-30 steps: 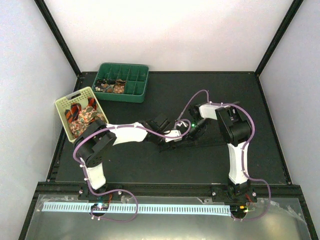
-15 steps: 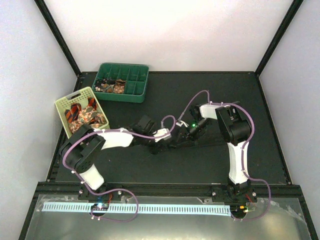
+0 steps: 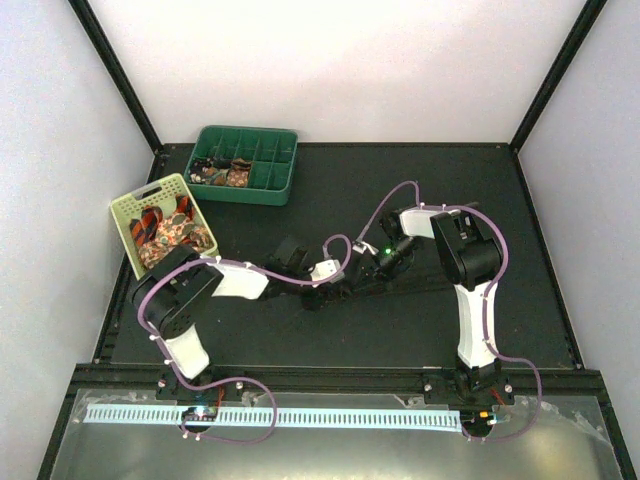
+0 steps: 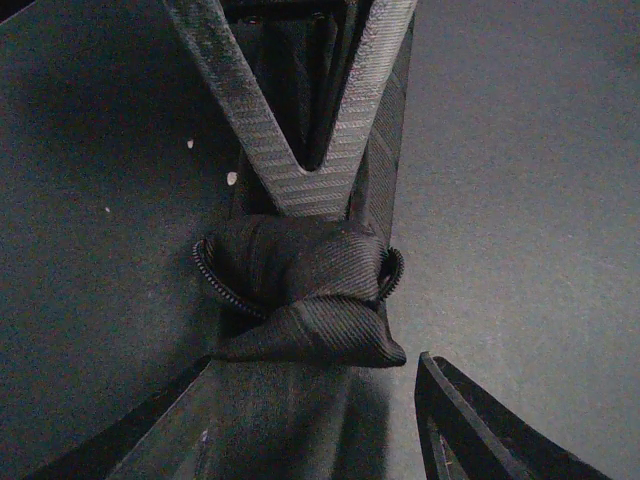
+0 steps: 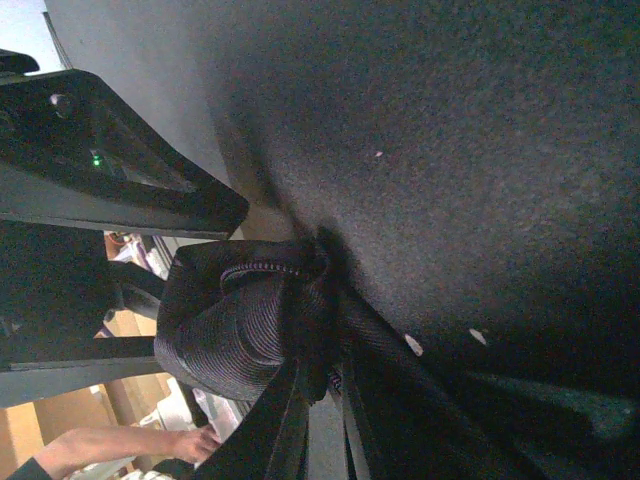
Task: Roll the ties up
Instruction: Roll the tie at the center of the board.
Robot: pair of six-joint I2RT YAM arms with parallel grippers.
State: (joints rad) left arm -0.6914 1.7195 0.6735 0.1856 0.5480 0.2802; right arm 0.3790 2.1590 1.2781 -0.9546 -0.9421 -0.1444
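Note:
A very dark tie point(image 4: 300, 290) lies on the black mat, one end rolled into a small bundle. My right gripper point(image 5: 325, 385) is shut on the roll point(image 5: 235, 320); in the left wrist view its fingers point(image 4: 330, 150) form a closed V over the roll. My left gripper point(image 4: 310, 440) is open, its fingers spread over bare mat just short of the roll. In the top view the left gripper point(image 3: 325, 290) and right gripper point(image 3: 358, 280) nearly meet at mid-table. The tie is hard to see there.
A green compartment tray point(image 3: 270, 178) at the back left holds a few rolled ties point(image 3: 225, 172). A pale yellow basket point(image 3: 130, 215) left of the arms holds loose striped and floral ties point(image 3: 170, 232). Black frame posts edge the mat.
My left arm has drawn back to the left, its gripper sliding a little away from the right gripper. The right arm has stayed almost still on the roll.

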